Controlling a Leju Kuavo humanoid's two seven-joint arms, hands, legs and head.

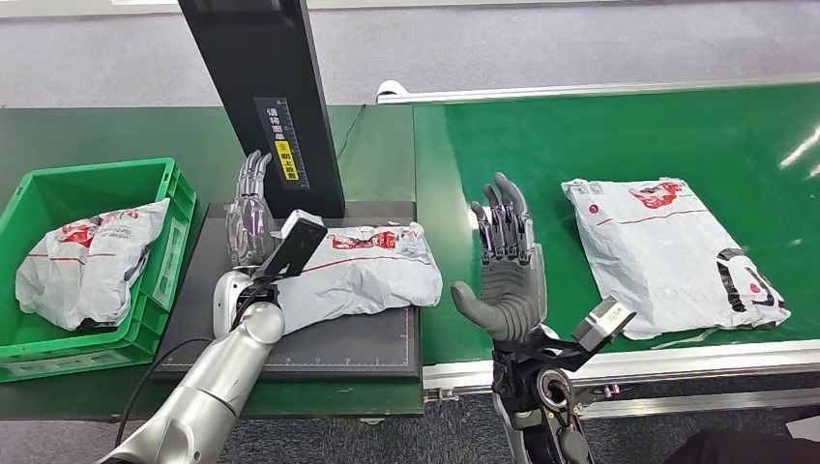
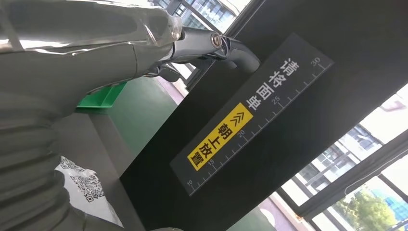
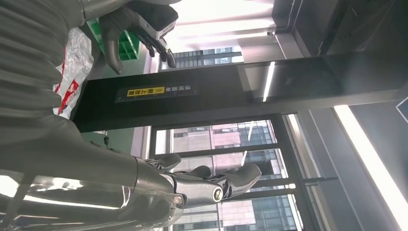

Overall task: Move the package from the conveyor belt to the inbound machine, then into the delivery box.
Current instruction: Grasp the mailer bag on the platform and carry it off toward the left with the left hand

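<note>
While both hands hover free: nothing grasped by either.
Left hand [image 1: 248,215]: raised upright over the left part of the scanner plate, fingers straight and apart, holding nothing; just beside the package's left end, contact not clear.
Left hand, wrist view [image 2: 144,38]: glossy silver fingers stretched toward the black post, nothing between them.
Right hand [image 1: 505,266]: upright above the belt's left edge, palm toward the scanner, fingers spread, thumb out, released; apart from both nearby packages.
Right hand, wrist view [image 3: 192,185]: fingers extended, lightly curved, nothing held.
Task package: crumpled grey plastic mailer bag with red print [image 1: 363,266], lying flat on the dark grey scanner plate [image 1: 367,348] of the inbound machine, right of the left hand, just in front of the post base.
Inbound machine post: tall black slanted column [image 1: 261,87] with yellow label and printed ruler scale, standing at the plate's back edge.
Second package: larger flat grey mailer bag with red and black print [image 1: 667,251], lying on the green conveyor belt [image 1: 619,135], well right of the right hand.
Delivery box: green plastic crate [image 1: 58,193] left of the plate, on the green table.
Inside crate: another crumpled grey mailer bag with red print [image 1: 87,261].
QR label [image 2: 82,180]: white sheet, seen in left wrist view near the post base.
</note>
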